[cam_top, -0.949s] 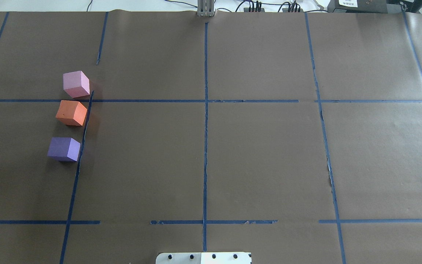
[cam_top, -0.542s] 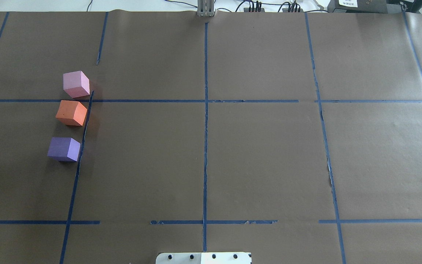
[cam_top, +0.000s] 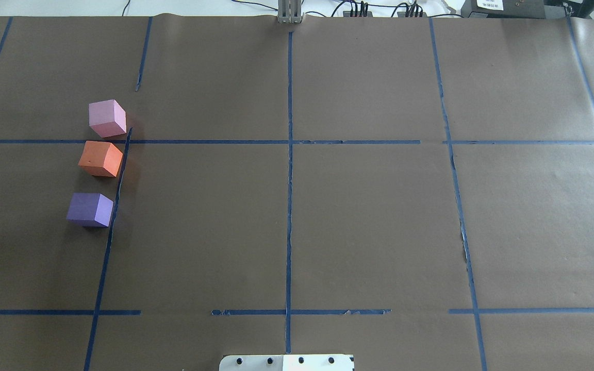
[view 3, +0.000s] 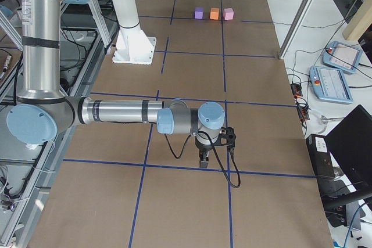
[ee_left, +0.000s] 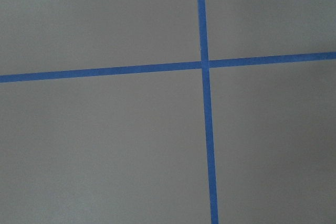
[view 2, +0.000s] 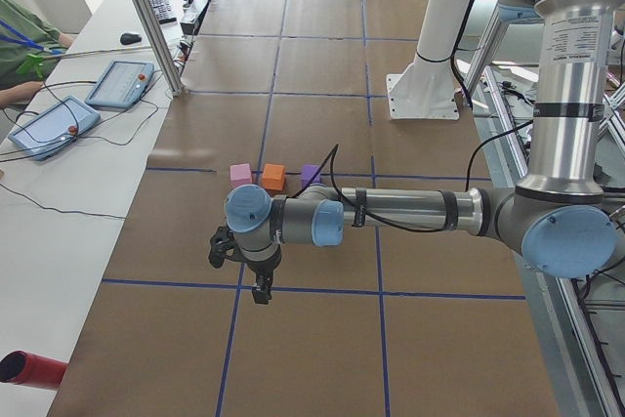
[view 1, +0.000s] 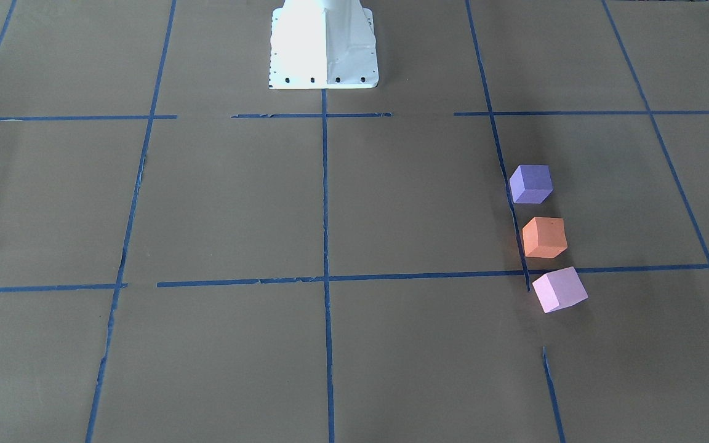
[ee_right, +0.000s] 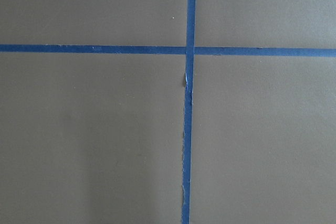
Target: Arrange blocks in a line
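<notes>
Brown paper gridded with blue tape covered the table.

Front view: purple block, orange block and pink block sat in a row just beside a tape line, purple nearest the white base.

Overhead: the row lay on the robot's left.

Left view: left gripper hung over bare paper, well apart from the blocks; grip can't tell.

Right view: right gripper likewise, can't tell.

Wrist cams: tape crossings only.

At the overhead view's left, the pink block, orange block and purple block stood in a column, with a narrow gap below pink and a wider one above purple. Open paper flanked them.
</notes>
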`<state>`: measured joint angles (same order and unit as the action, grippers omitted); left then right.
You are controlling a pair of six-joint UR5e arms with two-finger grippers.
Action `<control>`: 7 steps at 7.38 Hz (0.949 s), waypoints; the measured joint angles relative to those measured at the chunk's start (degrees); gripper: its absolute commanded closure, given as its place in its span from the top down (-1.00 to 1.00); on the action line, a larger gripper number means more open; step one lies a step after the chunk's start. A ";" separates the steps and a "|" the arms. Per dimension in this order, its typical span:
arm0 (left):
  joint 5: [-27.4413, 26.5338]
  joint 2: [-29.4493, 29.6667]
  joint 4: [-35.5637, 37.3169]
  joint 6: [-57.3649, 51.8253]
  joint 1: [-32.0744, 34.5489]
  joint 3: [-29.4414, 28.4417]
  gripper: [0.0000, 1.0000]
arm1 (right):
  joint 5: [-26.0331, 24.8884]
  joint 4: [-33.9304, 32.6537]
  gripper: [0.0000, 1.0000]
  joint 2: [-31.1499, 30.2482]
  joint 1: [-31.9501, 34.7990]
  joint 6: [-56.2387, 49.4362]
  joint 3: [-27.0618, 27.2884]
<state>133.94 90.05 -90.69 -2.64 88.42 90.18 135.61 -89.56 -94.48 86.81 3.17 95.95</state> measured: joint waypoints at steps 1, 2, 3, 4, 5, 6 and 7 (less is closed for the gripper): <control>0.00 0.00 -0.01 0.00 0.00 0.00 1.00 | 0.00 0.00 1.00 0.00 -0.01 0.00 0.00; 0.00 0.07 -0.01 0.00 0.00 0.00 1.00 | 0.00 0.00 1.00 0.00 -0.02 0.00 0.01; 0.00 0.16 -0.04 0.00 0.00 0.00 1.00 | 0.01 0.00 1.00 0.00 -0.02 0.00 0.02; 0.00 0.22 -0.07 0.00 0.00 0.01 1.00 | -0.01 0.00 1.00 0.00 -0.03 0.00 0.02; 0.00 0.45 -0.09 0.00 -0.02 0.03 1.00 | -0.03 0.00 1.00 0.00 -0.05 0.00 0.03; 0.00 0.80 -0.10 0.00 -0.06 0.02 1.00 | -0.02 0.00 1.00 0.00 -0.06 0.00 0.03; 0.00 1.03 -0.10 0.00 -0.07 0.01 1.00 | -0.02 0.00 1.00 0.00 -0.05 0.00 0.03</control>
<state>133.95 91.08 -90.79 -2.64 88.35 90.19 135.59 -89.56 -94.48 86.76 3.17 95.98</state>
